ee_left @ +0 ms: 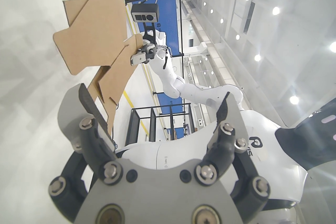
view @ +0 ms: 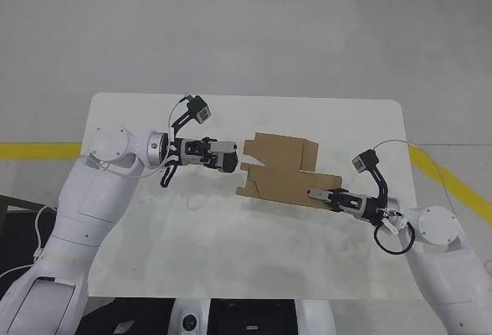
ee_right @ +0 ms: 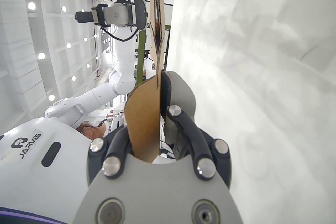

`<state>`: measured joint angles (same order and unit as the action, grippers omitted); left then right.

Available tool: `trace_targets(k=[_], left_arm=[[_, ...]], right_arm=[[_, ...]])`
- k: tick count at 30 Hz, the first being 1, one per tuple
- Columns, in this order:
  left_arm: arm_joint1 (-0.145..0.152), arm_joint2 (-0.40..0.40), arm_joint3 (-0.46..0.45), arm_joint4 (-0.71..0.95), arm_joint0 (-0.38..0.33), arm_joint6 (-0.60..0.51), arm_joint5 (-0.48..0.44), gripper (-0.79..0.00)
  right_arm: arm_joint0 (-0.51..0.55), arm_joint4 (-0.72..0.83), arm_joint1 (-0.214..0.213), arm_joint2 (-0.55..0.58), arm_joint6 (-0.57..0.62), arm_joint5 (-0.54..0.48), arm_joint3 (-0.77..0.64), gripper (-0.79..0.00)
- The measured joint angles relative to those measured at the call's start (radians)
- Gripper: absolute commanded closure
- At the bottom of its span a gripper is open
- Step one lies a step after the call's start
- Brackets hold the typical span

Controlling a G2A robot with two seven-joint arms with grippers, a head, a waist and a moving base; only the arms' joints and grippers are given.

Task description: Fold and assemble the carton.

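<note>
The carton (view: 279, 167) is a flat brown sheet, not yet folded, and it is over the middle of the table (view: 229, 251). The right gripper (view: 317, 195) is at the end of the carton nearest its own arm. Its jaws are closed tight on the cardboard there, and from its wrist the sheet runs away edge-on with a gap to the table. The left gripper (view: 232, 159) is at the opposite end of the carton, with its jaws wide apart and holding nothing. The near edge of the carton is just beside one jaw; I cannot tell if it touches.

The danger, I think, is the single narrow hold. A push from the left gripper could turn the carton in the closed jaws, or bend it away from a crease.
</note>
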<state>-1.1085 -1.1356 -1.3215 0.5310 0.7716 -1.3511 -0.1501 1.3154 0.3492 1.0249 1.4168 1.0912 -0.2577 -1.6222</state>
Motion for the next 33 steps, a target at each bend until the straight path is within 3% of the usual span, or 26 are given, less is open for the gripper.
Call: trace_targets(k=[5,11,16,33], left_arm=[[0.004,-0.012,-0.032,0.007,0.018,0.017,0.005,-0.785],[0.015,-0.01,-0.022,-0.138,0.016,0.033,-0.038,-0.785],[0.016,-0.013,-0.014,-0.151,0.026,0.071,-0.075,-0.785],[0.017,-0.009,-0.02,-0.161,0.034,0.081,-0.074,-0.785]], right_arm=[[0.014,-0.001,-0.002,-0.006,-0.003,0.006,-0.015,0.0],[0.016,0.038,-0.004,0.002,0.001,-0.001,-0.026,0.0],[0.018,0.03,-0.008,0.006,0.027,0.007,-0.029,0.0],[0.021,0.03,-0.011,0.009,0.041,0.018,-0.035,0.0]])
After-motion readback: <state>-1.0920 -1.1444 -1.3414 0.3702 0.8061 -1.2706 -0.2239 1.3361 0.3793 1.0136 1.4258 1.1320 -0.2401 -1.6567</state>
